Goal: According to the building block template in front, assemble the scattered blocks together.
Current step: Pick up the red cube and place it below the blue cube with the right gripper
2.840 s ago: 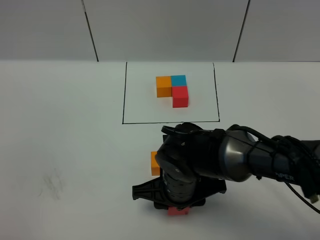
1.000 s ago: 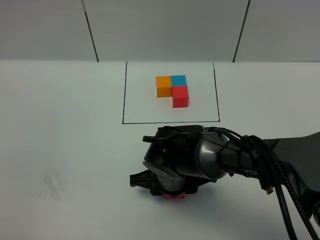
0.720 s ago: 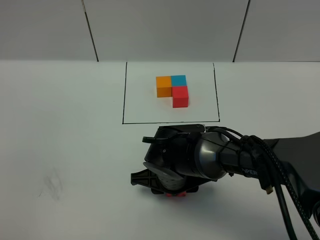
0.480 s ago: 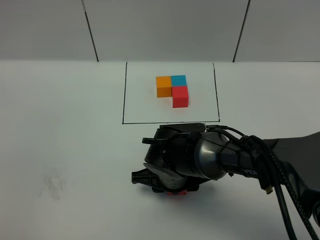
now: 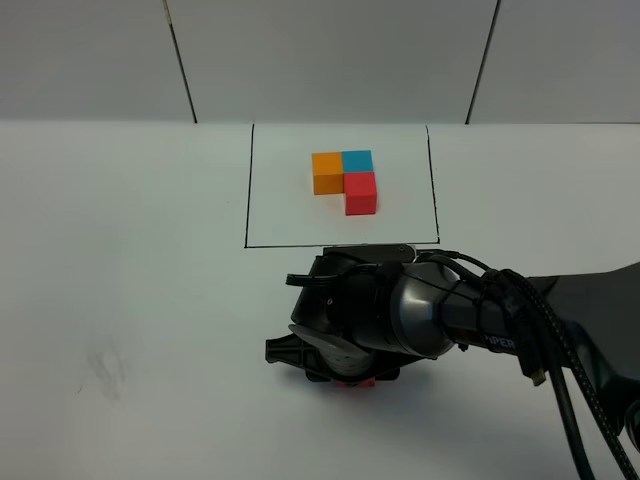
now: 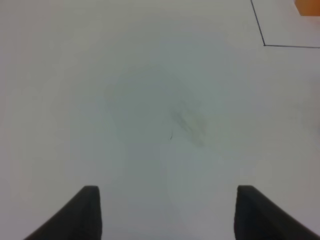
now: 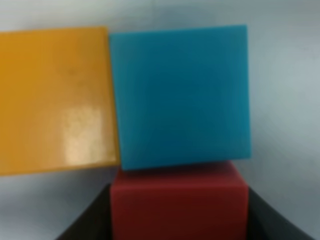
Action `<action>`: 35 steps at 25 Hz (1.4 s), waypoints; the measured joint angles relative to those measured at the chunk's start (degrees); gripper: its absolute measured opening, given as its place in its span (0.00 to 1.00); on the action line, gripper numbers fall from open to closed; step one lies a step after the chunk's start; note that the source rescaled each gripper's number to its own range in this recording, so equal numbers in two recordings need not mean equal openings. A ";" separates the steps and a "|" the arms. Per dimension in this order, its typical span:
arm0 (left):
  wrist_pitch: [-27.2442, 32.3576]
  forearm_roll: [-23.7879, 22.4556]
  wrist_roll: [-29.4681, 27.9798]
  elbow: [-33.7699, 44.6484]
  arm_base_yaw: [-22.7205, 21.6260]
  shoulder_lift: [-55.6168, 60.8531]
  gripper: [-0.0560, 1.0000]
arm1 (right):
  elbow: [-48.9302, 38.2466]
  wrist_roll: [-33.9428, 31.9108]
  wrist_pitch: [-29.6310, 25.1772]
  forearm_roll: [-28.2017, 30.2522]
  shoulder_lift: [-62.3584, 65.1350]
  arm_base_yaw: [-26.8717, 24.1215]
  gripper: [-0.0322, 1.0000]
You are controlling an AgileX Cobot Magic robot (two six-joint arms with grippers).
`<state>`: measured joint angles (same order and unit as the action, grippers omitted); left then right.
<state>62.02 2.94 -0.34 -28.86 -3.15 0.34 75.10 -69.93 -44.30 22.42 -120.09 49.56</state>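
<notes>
The building block template is an orange (image 5: 327, 172), blue (image 5: 357, 160) and red (image 5: 361, 193) cube cluster inside a thin black frame (image 5: 340, 243). My right gripper (image 5: 345, 368) hangs low just in front of the frame, and its arm covers the scattered blocks. Only a sliver of the red block (image 5: 355, 381) shows there. In the right wrist view the orange block (image 7: 55, 97) and the light blue block (image 7: 180, 95) sit side by side, touching. The red block (image 7: 179, 205) sits between my right fingers (image 7: 87, 222), pressed against the blue one. My left gripper (image 6: 170, 215) is open and empty over bare table.
The white table (image 5: 130, 300) stretches left of the arm, with a faint smudge (image 5: 105, 365) on it. The right arm and its cables (image 5: 540, 330) fill the front right. A frame corner (image 6: 264, 45) and an orange cube edge (image 6: 307, 6) show in the left wrist view.
My right gripper has moved a little towards the frame with the red block in it. The orange block, visible beside the arm earlier, is now hidden under it.
</notes>
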 joint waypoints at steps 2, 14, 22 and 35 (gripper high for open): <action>0.00 0.00 0.00 0.00 0.00 0.00 0.32 | 0.00 0.00 0.00 0.05 0.00 0.00 0.26; 0.00 0.00 0.00 0.00 0.00 0.00 0.32 | 0.00 -0.02 -1.13 0.18 0.00 -0.04 0.26; 0.00 0.00 0.00 0.00 0.00 0.00 0.32 | 0.00 0.83 -0.55 0.18 -0.11 -0.06 0.26; 0.00 0.00 -0.02 0.00 0.00 0.00 0.32 | 0.00 1.10 -0.02 0.50 -0.33 -0.19 0.26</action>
<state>62.02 2.94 -0.36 -28.86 -3.15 0.34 75.10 -68.83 -44.32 22.92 -120.42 49.37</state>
